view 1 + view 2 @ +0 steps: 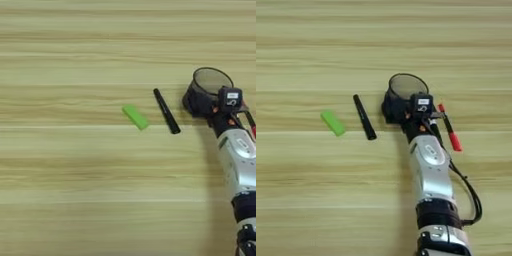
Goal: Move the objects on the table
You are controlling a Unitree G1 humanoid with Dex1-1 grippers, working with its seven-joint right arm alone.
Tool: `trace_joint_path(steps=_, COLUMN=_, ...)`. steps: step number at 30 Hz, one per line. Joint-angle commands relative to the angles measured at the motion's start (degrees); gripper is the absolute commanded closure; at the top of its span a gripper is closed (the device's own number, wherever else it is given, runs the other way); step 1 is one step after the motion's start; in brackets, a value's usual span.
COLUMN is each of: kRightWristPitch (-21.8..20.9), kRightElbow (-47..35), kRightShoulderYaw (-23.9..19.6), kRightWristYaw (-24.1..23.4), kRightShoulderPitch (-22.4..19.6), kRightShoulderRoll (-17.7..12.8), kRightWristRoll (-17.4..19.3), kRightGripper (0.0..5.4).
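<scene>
The dark wire-mesh pen cup [407, 86] stands right of centre, its round mouth facing up. My right gripper [396, 109] is at the cup's near left wall, shut on the cup; its black fingers merge with the dark mesh. The silver forearm [430, 165] runs down to the bottom edge. The slim all-black marker [364, 117] lies slanted on the wooden table [316, 190], just left of the cup and apart from it. The white-barrelled marker is not in view.
A small green block [333, 123] lies left of the black marker. A red pen-like piece [451, 135] lies right of my wrist, beside a black cable [472, 197] that loops off the forearm.
</scene>
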Motion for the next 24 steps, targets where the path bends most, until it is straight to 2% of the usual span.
trace_joint_path(steps=1, kRightWristPitch=1.1, kRightElbow=-7.3, kRightShoulderYaw=0.6, kRightWristYaw=-0.4, kRightShoulderPitch=-0.5, kRightShoulderRoll=-0.3, kRightWristRoll=0.2, kRightGripper=0.71)
trace_joint_path(steps=7, kRightWristPitch=2.6, kRightElbow=-9.3, kRightShoulderYaw=1.0, kRightWristYaw=-0.3, kRightShoulderPitch=2.0, kRightShoulderRoll=0.3, kRightWristRoll=0.3, kRightGripper=0.71)
trace_joint_path(steps=19, kRightWristPitch=1.9, kRightElbow=-6.2, kRightShoulderYaw=1.1, kRightWristYaw=-0.6, kRightShoulderPitch=1.5, kRightShoulderRoll=0.1, kRightWristRoll=-0.7, kRightGripper=0.71)
trace_joint_path(steps=20, kRightWristPitch=1.9, kRightElbow=-6.2, kRightShoulderYaw=1.1, kRightWristYaw=-0.6, kRightShoulderPitch=1.5, kRightShoulderRoll=0.1, kRightWristRoll=-0.8, kRightGripper=0.42)
trace_joint_path(steps=24, kRightWristPitch=2.0, kRightElbow=-6.8, kRightShoulderYaw=1.3, kRightWristYaw=-0.7, kRightShoulderPitch=1.8, kRightShoulderRoll=0.1, kRightWristRoll=-0.9, kRightGripper=0.03)
